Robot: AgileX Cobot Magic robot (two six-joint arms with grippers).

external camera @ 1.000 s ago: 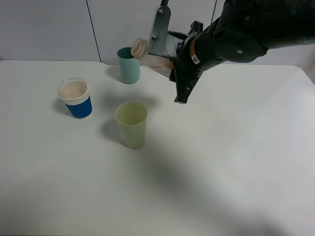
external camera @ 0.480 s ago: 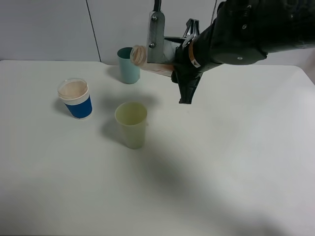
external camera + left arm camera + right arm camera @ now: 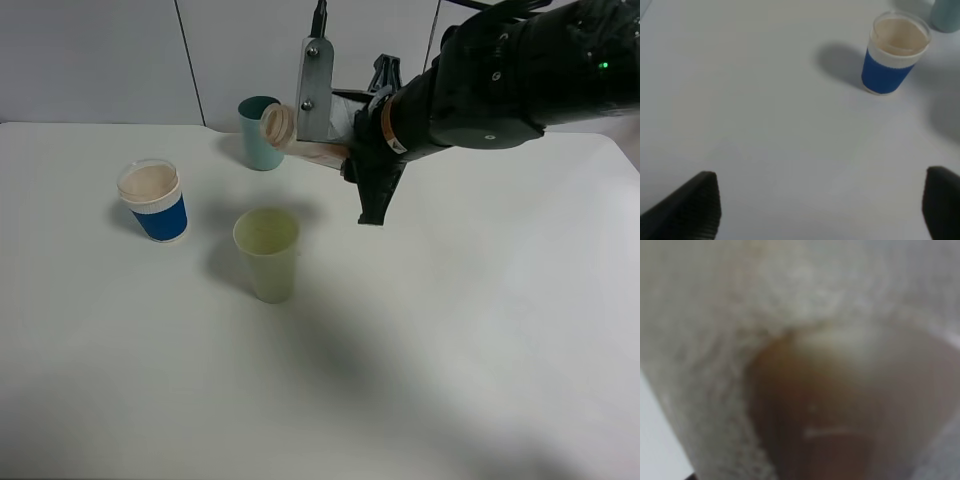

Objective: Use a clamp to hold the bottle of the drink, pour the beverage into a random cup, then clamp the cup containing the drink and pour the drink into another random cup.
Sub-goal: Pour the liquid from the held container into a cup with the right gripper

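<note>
My right gripper point(image 3: 342, 142) is shut on the drink bottle point(image 3: 300, 140), which is tipped over sideways in the air. Its open mouth point(image 3: 276, 122) points left and still a little up, above and slightly behind the pale green cup point(image 3: 267, 252). I see no stream of liquid. A teal cup point(image 3: 258, 135) stands just behind the bottle's mouth. The right wrist view is filled by a blurred close-up of the bottle point(image 3: 805, 370). My left gripper point(image 3: 817, 205) is open over bare table, away from the cups, and does not show in the high view.
A cup with a blue sleeve point(image 3: 153, 203) point(image 3: 895, 52) stands at the left, apart from the other two. The white table point(image 3: 450, 330) stretches to the right and front. The dark right arm point(image 3: 500, 80) hangs over the table's back.
The right gripper has tipped the bottle further. Its mouth has dropped and swung slightly left, from beside the teal cup's rim towards the pale green cup. The cups and the left gripper have not moved.
</note>
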